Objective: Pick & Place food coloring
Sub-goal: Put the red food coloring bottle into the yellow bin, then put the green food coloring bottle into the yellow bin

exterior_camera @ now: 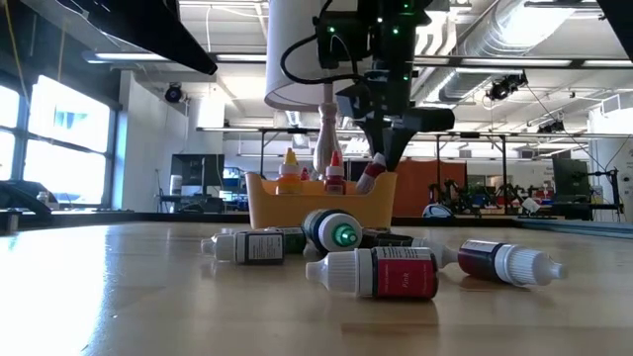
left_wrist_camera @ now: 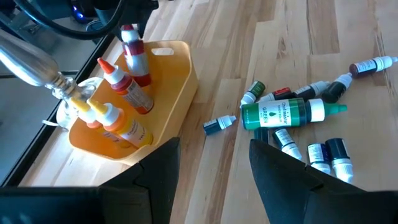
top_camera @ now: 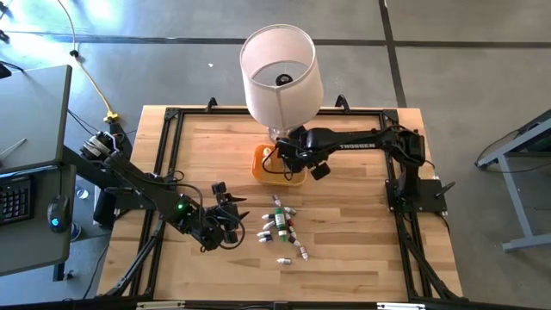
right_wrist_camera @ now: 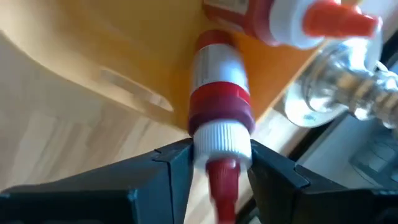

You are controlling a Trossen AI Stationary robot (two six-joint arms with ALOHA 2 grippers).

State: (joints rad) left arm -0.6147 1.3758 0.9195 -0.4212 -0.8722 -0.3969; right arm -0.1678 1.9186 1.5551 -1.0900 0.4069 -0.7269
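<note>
Right gripper [right_wrist_camera: 214,163] pinching a small red squeeze bottle with a white collar [right_wrist_camera: 217,93] over the orange square plastic tray [top_camera: 261,169].
Its fingers [right_wrist_camera: 158,171] clamp the collar (cap pointing back toward the wrist). Beside the tray, loose tiny bottles [top_camera: 280,227] litter the wooden bench [top_camera: 362,250]; the left gripper [top_camera: 225,209], fingers spread, hovers near them.

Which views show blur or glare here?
Right wrist view: the red bottle between the right gripper fingers is soft from closeness. Low view: bright windows and ceiling lights backlight the orange tray. High and left wrist views look sharp, evenly lit.
</note>
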